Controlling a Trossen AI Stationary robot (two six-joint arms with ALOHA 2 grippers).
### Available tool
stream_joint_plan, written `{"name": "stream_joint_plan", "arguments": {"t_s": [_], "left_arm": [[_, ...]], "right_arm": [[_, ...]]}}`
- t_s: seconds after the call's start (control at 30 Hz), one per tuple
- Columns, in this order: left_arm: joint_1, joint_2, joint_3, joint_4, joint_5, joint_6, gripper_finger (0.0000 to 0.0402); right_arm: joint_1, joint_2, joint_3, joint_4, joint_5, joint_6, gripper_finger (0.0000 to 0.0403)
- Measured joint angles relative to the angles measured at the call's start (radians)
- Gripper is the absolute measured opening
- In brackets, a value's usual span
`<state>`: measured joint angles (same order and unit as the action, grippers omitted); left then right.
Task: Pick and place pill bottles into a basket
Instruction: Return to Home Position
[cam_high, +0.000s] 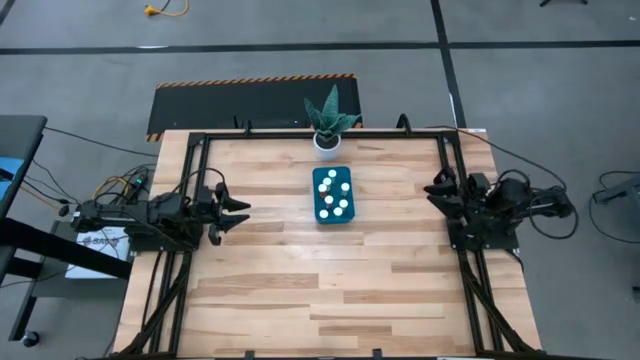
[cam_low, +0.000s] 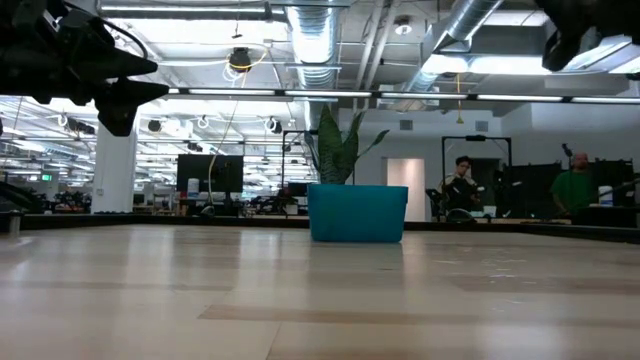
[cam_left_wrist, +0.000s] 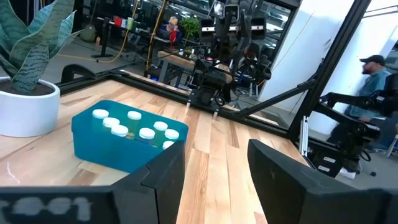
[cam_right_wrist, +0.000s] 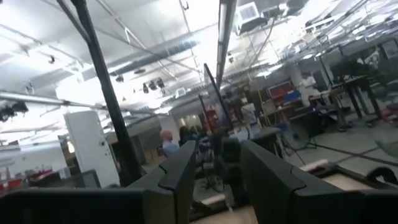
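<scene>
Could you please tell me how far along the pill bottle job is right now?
Done: the pill bottles sit white-capped inside the basket, and I see none loose on the table. In hand: nothing; the left gripper and right gripper are both open and empty, at opposite sides of the table. Left: seemingly nothing to pick, only parking the arms.

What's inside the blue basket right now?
White-capped pill bottles stand inside the basket, about seven caps in the high view. Its walls and the caps mostly hide the bottle bodies and the basket floor.
</scene>
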<state>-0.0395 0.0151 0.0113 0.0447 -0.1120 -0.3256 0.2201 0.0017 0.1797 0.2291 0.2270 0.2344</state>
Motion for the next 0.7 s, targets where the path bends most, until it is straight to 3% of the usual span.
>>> {"name": "stream_joint_plan", "arguments": {"t_s": [0.33,0.7], "left_arm": [[0.000,0.000,0.000,-0.001,-0.001,0.000,0.0164],[0.000,0.000,0.000,-0.002,-0.001,0.000,0.0164]], "right_arm": [[-0.084,0.001,-0.070,0.020,-0.122,-0.024,0.0104],[-0.206,0.000,-0.134,-0.005,-0.187,0.027,0.0100]]}}
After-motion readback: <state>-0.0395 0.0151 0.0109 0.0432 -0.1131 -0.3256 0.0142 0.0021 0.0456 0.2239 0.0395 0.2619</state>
